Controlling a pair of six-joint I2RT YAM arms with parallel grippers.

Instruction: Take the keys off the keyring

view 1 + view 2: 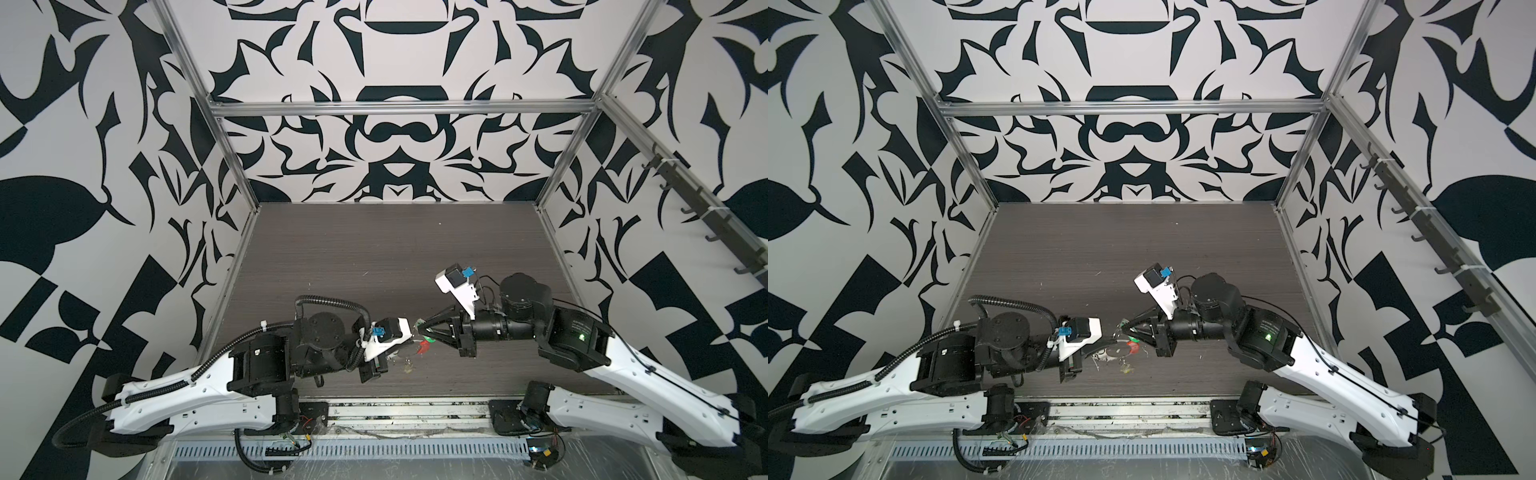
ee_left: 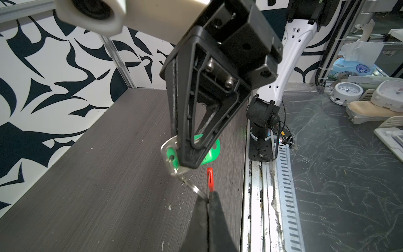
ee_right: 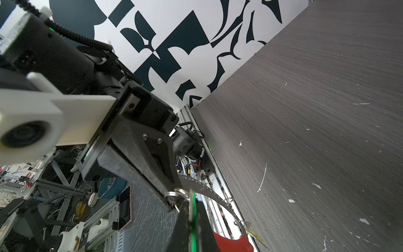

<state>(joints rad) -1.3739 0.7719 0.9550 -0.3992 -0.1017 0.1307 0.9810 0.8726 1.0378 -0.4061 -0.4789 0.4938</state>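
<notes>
The keyring [image 3: 216,197] is a thin grey hoop with a red section [image 3: 231,243], held well above the table near its front edge. My left gripper [image 2: 209,197] is shut on the keyring beside the red section [image 2: 210,180]. A small split ring runs from those jaws to the green-tagged key [image 2: 171,155]. My right gripper [image 3: 192,204] is shut on that key, tip to tip with the left gripper [image 3: 171,206]. The yellow-tagged key [image 3: 254,235] hangs on the hoop next to the red section. In both top views the grippers meet at the front middle [image 1: 417,330] [image 1: 1120,328].
The dark wood-grain table [image 1: 374,257] bears white scratches and flecks. A metal rail with slots [image 1: 374,415] runs along its front edge. Patterned walls and aluminium posts [image 1: 232,166] close in the sides and back. Clocks and clutter [image 2: 370,96] lie beyond the rail.
</notes>
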